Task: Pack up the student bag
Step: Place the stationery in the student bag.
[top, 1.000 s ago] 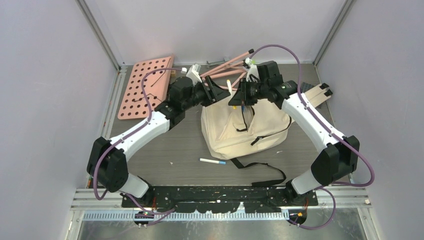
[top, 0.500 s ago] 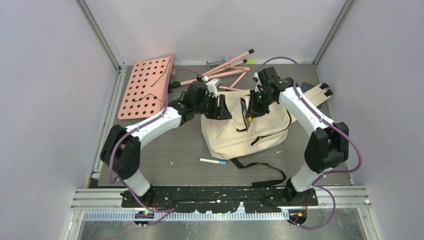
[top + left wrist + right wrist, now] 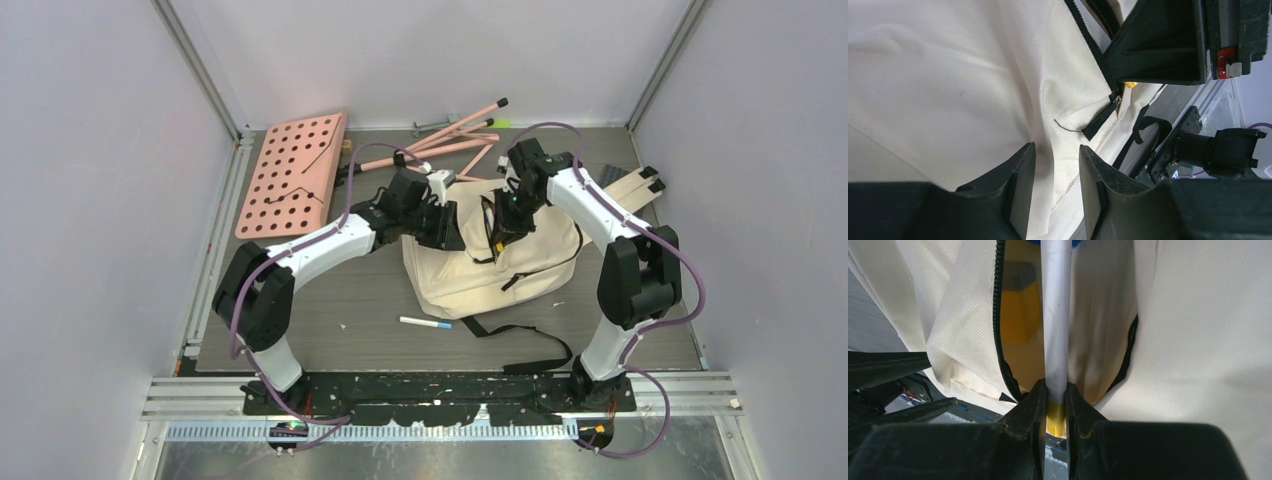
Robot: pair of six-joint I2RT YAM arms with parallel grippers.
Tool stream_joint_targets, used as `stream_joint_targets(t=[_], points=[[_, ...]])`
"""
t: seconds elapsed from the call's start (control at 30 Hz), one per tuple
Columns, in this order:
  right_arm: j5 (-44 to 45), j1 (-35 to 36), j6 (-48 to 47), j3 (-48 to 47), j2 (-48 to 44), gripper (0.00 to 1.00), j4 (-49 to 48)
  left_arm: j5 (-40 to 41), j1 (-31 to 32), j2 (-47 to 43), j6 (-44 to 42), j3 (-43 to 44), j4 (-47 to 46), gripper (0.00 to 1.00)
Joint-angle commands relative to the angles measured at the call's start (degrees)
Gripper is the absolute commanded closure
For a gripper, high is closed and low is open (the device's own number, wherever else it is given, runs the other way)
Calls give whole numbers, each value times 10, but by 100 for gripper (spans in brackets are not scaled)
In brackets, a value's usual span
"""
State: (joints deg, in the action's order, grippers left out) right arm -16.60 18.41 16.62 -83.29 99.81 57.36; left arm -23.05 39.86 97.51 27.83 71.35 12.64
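We record the student bag [image 3: 470,265] mid-table, unzipped, a yellow item [image 3: 1019,310] inside; left gripper [image 3: 1057,150] on its cloth, grip we cannot tell; right gripper [image 3: 1055,389] clamping a white marker [image 3: 1056,315] at the opening; another pen [image 3: 425,323] lying nearer, unpacked.
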Motion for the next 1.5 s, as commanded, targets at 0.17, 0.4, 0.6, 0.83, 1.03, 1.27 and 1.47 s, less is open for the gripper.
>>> stream_joint_targets(t=[0.17,0.4,0.6,0.83,1.03,1.27,1.47], points=[[-26,2,-83,-17,16,99,-45,53,12,6,-20,33,34,61],[-64,1,-127,2,20,99,-102,50,15,12,-20,44,41,76],[-90,2,-96,26,23,97,-149,51,15,10,-11,46,40,99],[-91,2,-81,35,30,94,-133,59,15,-2,-3,39,32,100],[-88,3,-71,61,19,87,-137,73,15,-14,1,28,24,100],[-79,3,-58,70,1,78,-152,78,15,-21,4,21,19,100],[-75,3,-51,65,-9,64,-160,81,15,-26,4,14,18,100]])
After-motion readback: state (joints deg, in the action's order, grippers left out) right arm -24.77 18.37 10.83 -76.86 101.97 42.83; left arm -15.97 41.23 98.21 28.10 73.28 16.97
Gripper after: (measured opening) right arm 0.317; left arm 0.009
